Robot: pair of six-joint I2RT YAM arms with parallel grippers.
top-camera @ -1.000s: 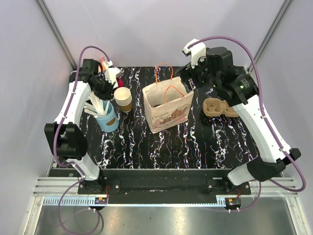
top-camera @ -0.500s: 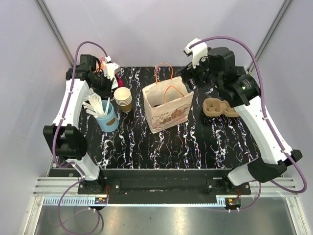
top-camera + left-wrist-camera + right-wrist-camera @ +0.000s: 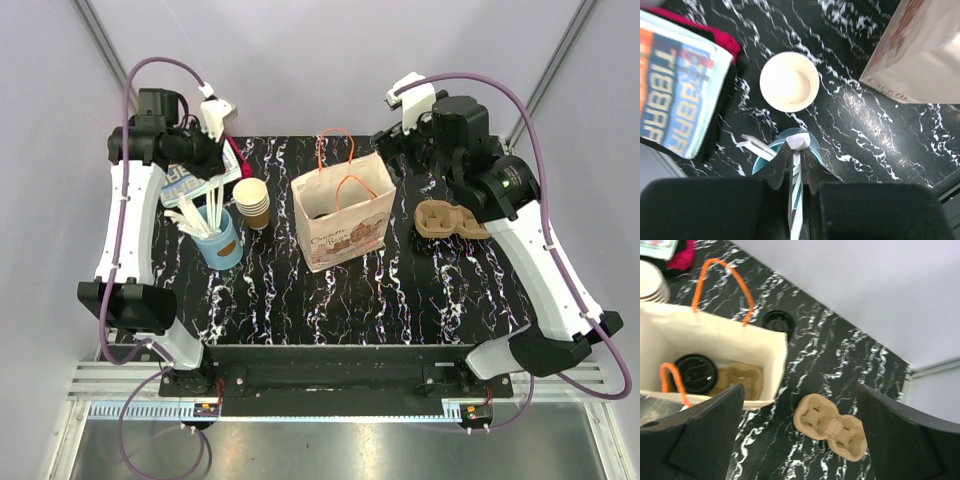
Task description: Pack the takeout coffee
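Right pincer (image 3: 800,387) hangs spread wide and empty over the pale paper carrier bag with orange cord handles (image 3: 730,342). Inside the bag stands the takeout coffee cup (image 3: 695,372), only its round black plastic lid showing, seemingly seated in a moulded brown pulp tray (image 3: 742,377). It is probably light, thin-walled and easily crushed or spilled, so it is best held gently round the wall below the lid. Left pincer (image 3: 796,152) is clamped on a thin white stick (image 3: 800,142).
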